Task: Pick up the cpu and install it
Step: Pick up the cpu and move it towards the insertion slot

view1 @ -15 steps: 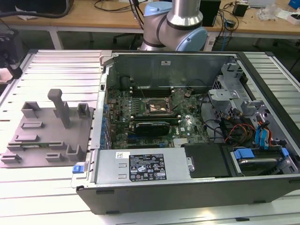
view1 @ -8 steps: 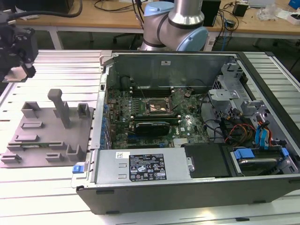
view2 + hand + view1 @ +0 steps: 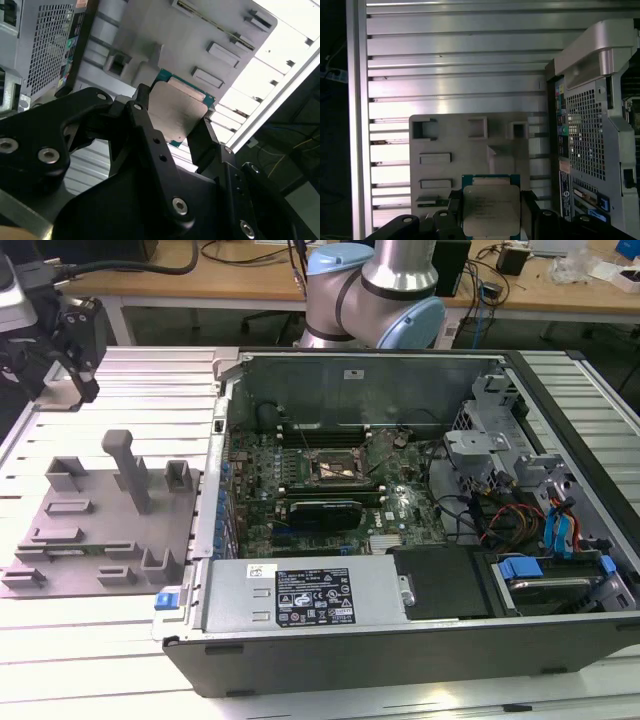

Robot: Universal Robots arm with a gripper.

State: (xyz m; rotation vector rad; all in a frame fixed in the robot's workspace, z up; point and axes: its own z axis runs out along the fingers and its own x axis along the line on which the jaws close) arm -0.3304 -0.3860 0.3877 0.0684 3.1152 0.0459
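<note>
Second wrist view shows the gripper [image 3: 174, 122], its fingers [image 3: 150, 140] pinching the cpu [image 3: 180, 110], clear of the grey fixture plate [image 3: 150, 30].

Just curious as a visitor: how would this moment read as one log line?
gripper: shut on cpu | cpu: held in air near grey tray | place: exterior view's left of computer case | install: not done

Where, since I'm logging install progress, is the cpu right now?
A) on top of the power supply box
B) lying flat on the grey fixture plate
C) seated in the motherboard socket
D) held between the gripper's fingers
D: in the first wrist view the cpu sits clamped between the two fingers of the gripper, with the grey fixture plate behind it.
</note>
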